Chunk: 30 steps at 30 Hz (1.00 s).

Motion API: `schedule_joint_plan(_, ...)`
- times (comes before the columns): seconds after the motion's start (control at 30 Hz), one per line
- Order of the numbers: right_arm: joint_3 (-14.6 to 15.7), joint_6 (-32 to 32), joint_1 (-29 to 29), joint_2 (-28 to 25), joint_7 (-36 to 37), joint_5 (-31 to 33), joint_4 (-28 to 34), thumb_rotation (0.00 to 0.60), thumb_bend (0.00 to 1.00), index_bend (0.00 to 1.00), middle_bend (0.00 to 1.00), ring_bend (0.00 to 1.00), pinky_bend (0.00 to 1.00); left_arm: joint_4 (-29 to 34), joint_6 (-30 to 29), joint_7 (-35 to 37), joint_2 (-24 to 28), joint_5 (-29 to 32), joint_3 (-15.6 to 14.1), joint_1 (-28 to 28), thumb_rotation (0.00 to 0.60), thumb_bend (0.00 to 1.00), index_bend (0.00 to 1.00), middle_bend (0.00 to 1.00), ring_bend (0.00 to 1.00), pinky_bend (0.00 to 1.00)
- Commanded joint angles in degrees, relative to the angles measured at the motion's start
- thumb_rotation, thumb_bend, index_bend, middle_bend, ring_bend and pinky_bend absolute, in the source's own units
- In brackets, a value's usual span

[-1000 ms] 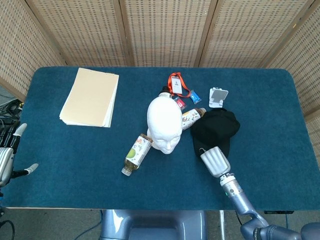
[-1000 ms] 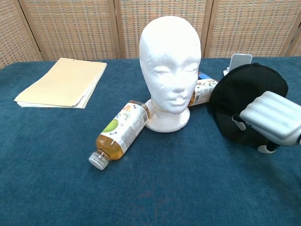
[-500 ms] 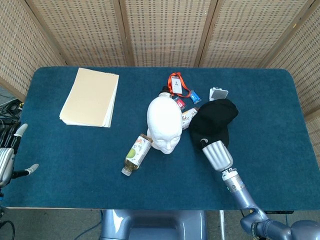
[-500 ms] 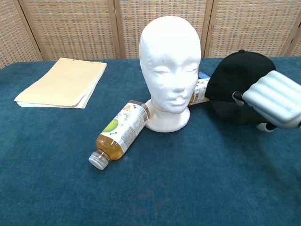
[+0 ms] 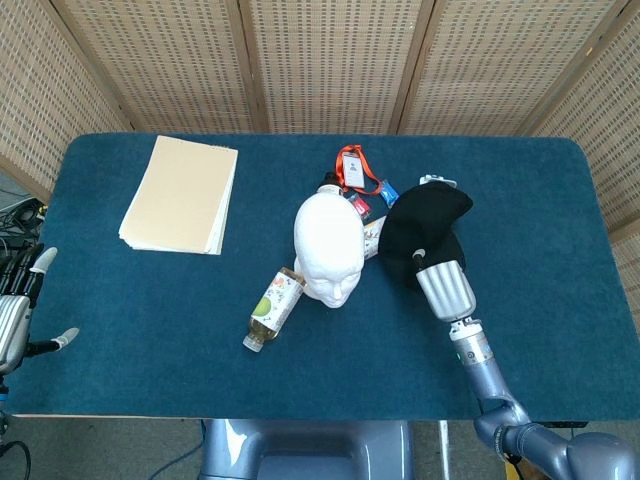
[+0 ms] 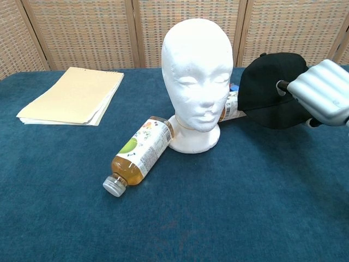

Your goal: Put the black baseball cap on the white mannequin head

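Observation:
The white mannequin head (image 5: 329, 247) (image 6: 197, 79) stands upright on its base at the table's middle. My right hand (image 5: 446, 289) (image 6: 325, 99) grips the black baseball cap (image 5: 421, 229) (image 6: 267, 91) and holds it lifted off the table, just right of the mannequin head and about level with its face. My left hand (image 5: 18, 317) hangs at the table's left edge with its fingers apart and nothing in it; the chest view does not show it.
A juice bottle (image 5: 273, 307) (image 6: 137, 154) lies in front-left of the mannequin base. A second bottle (image 6: 235, 105) lies behind it, under the cap. A stack of tan folders (image 5: 181, 195) (image 6: 73, 95) sits far left. An orange lanyard with badges (image 5: 357, 177) lies at the back.
My right hand has raised the cap off the table and carried it up and toward the back. The white phone stand behind it is now hidden. The left hand has not moved.

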<state>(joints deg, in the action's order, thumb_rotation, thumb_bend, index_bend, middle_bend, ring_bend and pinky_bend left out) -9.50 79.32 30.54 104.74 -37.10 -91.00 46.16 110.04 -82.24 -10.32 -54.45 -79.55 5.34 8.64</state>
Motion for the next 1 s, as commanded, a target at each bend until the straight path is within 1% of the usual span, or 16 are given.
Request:
schedule_joint_plan(0.03, -0.2, -1.3, 1.0, 0.4, 0.4, 0.4, -1.4, 0.6, 0.39, 0.38, 0.98, 1.0, 1.0, 0.0, 0.0, 0.0, 0.0, 0.0, 0.0, 0.0, 0.6, 0.0, 0.0, 0.0, 0.0, 0.0)
schedule_joint_plan(0.17, 0.1, -2.9, 2.1, 0.6, 0.9, 0.6, -3.4, 0.6, 0.4, 0.39, 0.98, 1.0, 1.0, -0.1, 0.0, 0.4, 0.2, 0.1, 0.0, 0.0, 0.6, 0.0, 0.0, 0.0, 0.0, 0.0)
schedule_joint_plan(0.27, 0.9, -3.4, 2.7, 0.8, 2.0, 0.2, -4.6, 0.6, 0.45, 0.44, 0.98, 1.0, 1.0, -0.2, 0.1, 0.7, 0.2, 0.2, 0.1, 0.0, 0.6, 0.0, 0.0, 0.0, 0.0, 0.0)
schedule_joint_plan(0.3, 1.1, -3.5, 2.8, 0.8, 2.4, 0.0, -5.0, 0.6, 0.49, 0.46, 0.98, 1.0, 1.0, -0.2, 0.1, 0.7, 0.3, 0.2, 0.1, 0.0, 0.6, 0.0, 0.0, 0.0, 0.0, 0.0)
schedule_joint_plan(0.43, 1.9, -3.9, 3.2, 1.0, 2.8, -0.3, -6.1, 0.6, 0.7, 0.54, 0.98, 1.0, 1.0, -0.2, 0.2, 0.8, 0.3, 0.2, 0.1, 0.1, 0.6, 0.0, 0.0, 0.0, 0.0, 0.0)
schedule_joint_plan(0.47, 2.2, -3.8, 3.3, 1.0, 2.8, -0.6, -6.4, 0.6, 0.74, 0.56, 0.98, 1.0, 1.0, -0.2, 0.2, 0.9, 0.3, 0.2, 0.1, 0.1, 0.6, 0.0, 0.0, 0.0, 0.0, 0.0)
schedule_joint_plan(0.53, 2.7, -3.6, 3.3, 1.0, 2.9, -0.9, -7.1, 0.6, 0.78, 0.61, 0.99, 1.0, 1.0, -0.2, 0.1, 1.0, 0.4, 0.2, 0.1, 0.0, 0.6, 0.0, 0.0, 0.0, 0.0, 0.0)
schedule_joint_plan(0.63, 3.2, -3.1, 3.2, 1.0, 3.1, -1.2, -7.9, 0.6, 0.78, 0.67, 0.99, 1.0, 1.0, -0.2, 0.0, 1.0, 0.4, 0.2, 0.0, 0.0, 0.6, 0.0, 0.0, 0.0, 0.0, 0.0)
schedule_joint_plan(0.9, 2.7, -0.6, 2.5, -0.2, 5.7, -0.5, -9.1, 0.6, 0.78, 0.69, 0.99, 1.0, 1.0, -0.2, 0.3, 0.8, 0.3, 0.0, -0.2, 0.1, 0.6, 0.0, 0.0, 0.0, 0.0, 0.0)
schedule_joint_plan(1.0, 2.4, 1.1, 1.8, -2.0, 7.9, -0.4, -8.3, 0.6, 0.78, 0.7, 1.0, 1.0, 1.0, -0.1, 0.3, 0.9, 0.3, 0.0, -0.2, 0.1, 0.6, 0.0, 0.0, 0.0, 0.0, 0.0)
